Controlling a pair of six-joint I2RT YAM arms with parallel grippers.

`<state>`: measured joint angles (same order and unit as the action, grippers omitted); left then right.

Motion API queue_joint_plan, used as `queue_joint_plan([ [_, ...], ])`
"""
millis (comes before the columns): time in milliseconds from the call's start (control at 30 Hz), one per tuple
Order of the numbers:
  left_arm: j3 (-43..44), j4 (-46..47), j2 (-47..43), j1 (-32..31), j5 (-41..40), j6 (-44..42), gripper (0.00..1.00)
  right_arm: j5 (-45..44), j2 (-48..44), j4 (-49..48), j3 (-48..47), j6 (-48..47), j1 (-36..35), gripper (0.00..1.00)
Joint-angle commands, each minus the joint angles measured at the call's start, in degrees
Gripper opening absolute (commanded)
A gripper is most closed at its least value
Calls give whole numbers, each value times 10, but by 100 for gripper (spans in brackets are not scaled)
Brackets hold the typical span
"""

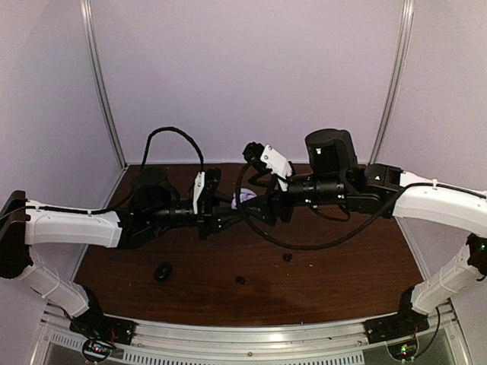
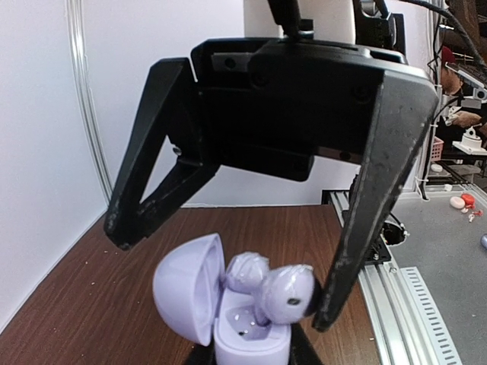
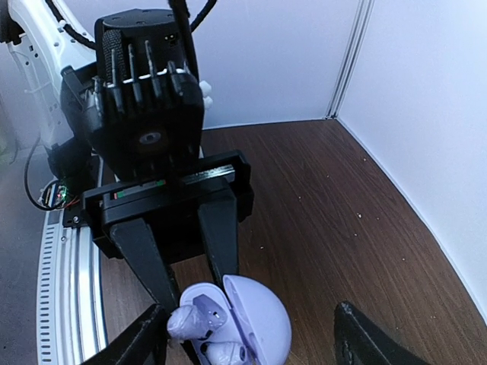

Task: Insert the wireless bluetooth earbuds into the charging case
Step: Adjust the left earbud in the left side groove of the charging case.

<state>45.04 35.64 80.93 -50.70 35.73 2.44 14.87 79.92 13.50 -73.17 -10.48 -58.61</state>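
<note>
A lavender charging case [image 2: 251, 334] hangs above the table with its lid [image 2: 186, 285] open, and my left gripper [image 2: 251, 356] is shut on its base. Two pale lavender-white earbuds sit in it. One earbud [image 2: 247, 271] lies deeper by the lid. The other earbud [image 2: 288, 293] stands tilted with its short stem in the socket. My right gripper [image 3: 249, 312] faces the case, open wide, with one of its fingers [image 2: 346, 251] touching the tilted bud. Two small black buds [image 1: 240, 280] [image 1: 288, 258] lie on the brown table.
A larger rounded black object [image 1: 163, 271] lies on the table [image 1: 342, 281] at the front left. Both arms meet over the table's middle, with a black cable [image 1: 304, 242] looping under them. White walls close in the back and both sides.
</note>
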Motion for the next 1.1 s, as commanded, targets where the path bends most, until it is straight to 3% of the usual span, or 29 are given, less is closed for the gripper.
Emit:
queue_joint_plan([
  [0, 18, 17, 2, -4, 8, -13, 0, -23, 15, -11, -25, 14, 6, 74],
  [733, 19, 5, 2, -14, 3, -47, 0, -14, 34, -25, -24, 40, 24, 71],
  [1067, 16, 8, 0, -19, 17, -62, 0, 64, 38, -36, -19, 68, 52, 71],
])
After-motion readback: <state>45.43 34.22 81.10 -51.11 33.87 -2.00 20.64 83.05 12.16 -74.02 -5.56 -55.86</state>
